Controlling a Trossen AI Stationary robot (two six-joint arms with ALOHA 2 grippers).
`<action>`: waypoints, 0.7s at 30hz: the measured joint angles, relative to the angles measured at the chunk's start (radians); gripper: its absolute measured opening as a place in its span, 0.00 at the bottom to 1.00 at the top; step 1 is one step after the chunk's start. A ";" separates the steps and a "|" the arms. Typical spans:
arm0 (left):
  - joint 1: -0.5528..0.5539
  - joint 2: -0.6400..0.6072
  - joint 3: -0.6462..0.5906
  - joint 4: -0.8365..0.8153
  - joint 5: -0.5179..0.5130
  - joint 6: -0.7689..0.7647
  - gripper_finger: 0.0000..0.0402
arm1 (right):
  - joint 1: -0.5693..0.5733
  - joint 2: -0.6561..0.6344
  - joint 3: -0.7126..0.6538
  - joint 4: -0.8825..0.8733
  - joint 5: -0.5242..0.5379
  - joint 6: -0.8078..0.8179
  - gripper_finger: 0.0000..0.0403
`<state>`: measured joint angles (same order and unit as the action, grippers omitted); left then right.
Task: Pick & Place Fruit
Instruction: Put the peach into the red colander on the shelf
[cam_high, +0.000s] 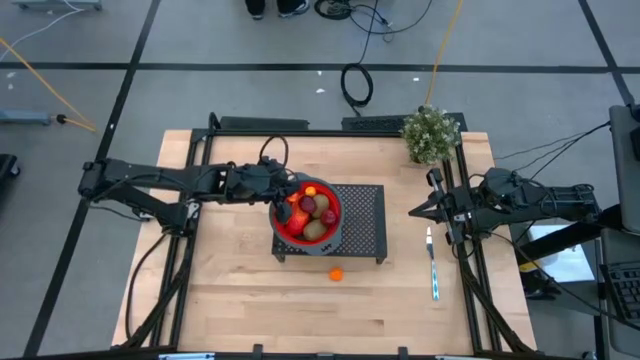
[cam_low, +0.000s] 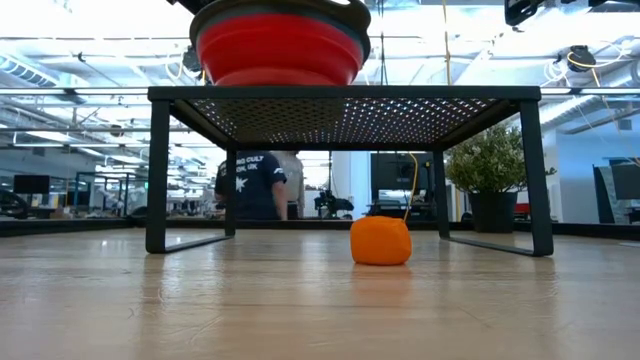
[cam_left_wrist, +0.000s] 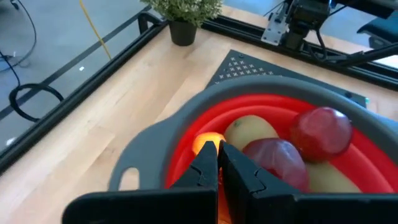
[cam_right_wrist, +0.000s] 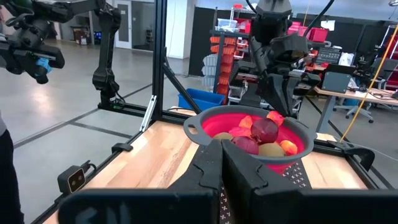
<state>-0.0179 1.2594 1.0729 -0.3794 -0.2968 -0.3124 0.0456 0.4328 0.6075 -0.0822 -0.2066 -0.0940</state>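
Fingers of the left gripper (cam_left_wrist: 217, 163) are pressed shut with nothing between them, tips hanging over the bowl (cam_high: 330, 236) at its 10 o'clock rim, probably because a piece was just let go there. Most fruit (cam_high: 309, 211) is heaped in that bowl on the rack (cam_high: 365, 228), but one orange ball (cam_high: 336, 273) lies on the table (cam_high: 230, 300) at the rack's 6 o'clock, so the job looks unfinished. At 3 o'clock the right gripper (cam_right_wrist: 219, 163) waits shut and empty, clear of the work.

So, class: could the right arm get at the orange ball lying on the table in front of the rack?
Probably yes. The orange ball lies on bare wood, clear of the rack, with nothing over it. The shut right gripper would need to open first.
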 joint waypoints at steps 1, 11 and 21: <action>-0.005 0.000 0.000 0.000 0.001 -0.008 0.00 | 0.000 0.000 0.000 0.000 0.000 0.000 0.00; -0.031 0.000 0.000 -0.047 -0.022 -0.031 0.00 | 0.000 0.000 0.000 0.000 0.000 0.000 0.00; -0.032 0.020 0.000 -0.030 0.002 -0.055 0.00 | 0.000 0.000 0.000 0.000 0.000 0.000 0.00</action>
<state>-0.0502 1.2791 1.0730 -0.4094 -0.2948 -0.3671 0.0456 0.4328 0.6075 -0.0826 -0.2066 -0.0939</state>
